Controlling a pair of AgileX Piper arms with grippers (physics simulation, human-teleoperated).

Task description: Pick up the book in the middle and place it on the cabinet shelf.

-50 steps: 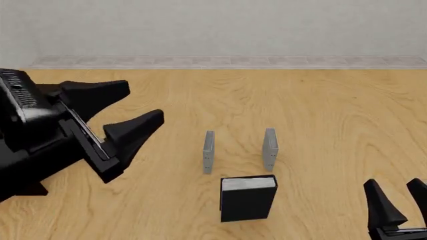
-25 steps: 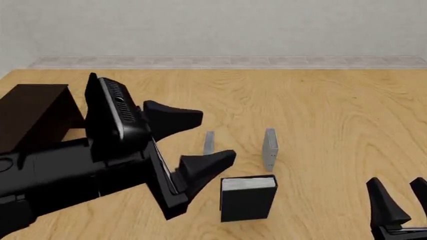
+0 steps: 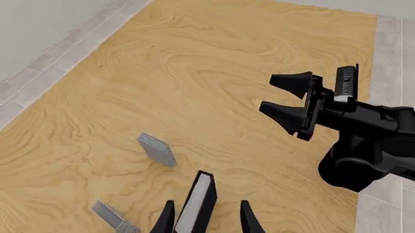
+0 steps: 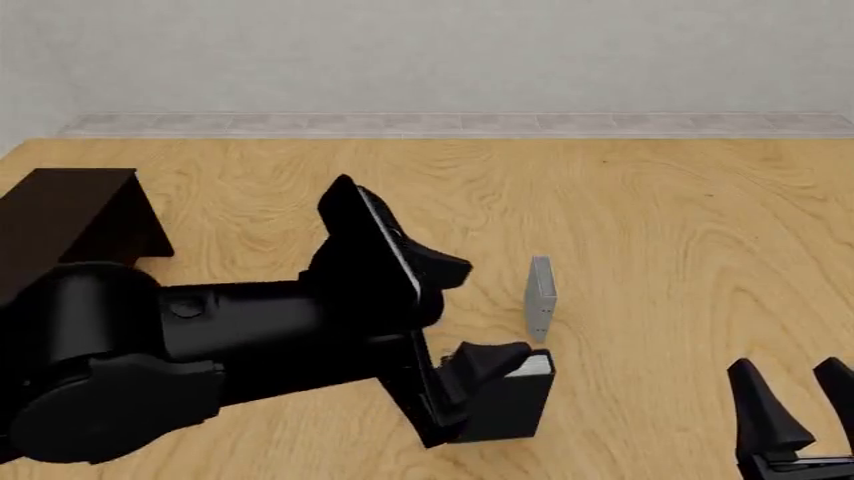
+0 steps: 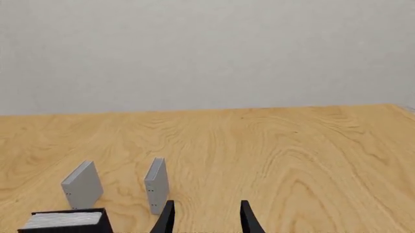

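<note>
The left gripper (image 3: 206, 222) was spread apart, its two black fingers (image 3: 166, 221) straddling the thick black-covered book with the white page edge (image 3: 196, 206). The book stood upright between the fingers, with a visible gap only on the right side in the left wrist view; no contact was shown. In the front view the left gripper (image 4: 465, 330) covered the near left part of the book (image 4: 514, 405), one finger above the book's top edge, the other low beside its cover.

Beyond the fingers stood two thin grey upright plates: one plate (image 3: 156, 150) just past the book, the second plate (image 3: 112, 217) off to one side. In the front view only one plate (image 4: 539, 297) showed; the arm hid the other.

The step in hand was judged to be the approach for grasping. The next move called for closing the fingers squarely on the two covers without tipping the book, then lifting it clear of the plates.

The low, blocky cabinet of very dark brown wood (image 4: 60, 225) stood well apart from the fingers, far to their left.

The right gripper (image 4: 797, 420) hung with parted fingers, well right of the book, holding nothing.

Half a second before, the left gripper had been short of the book; it had since advanced over it.
</note>
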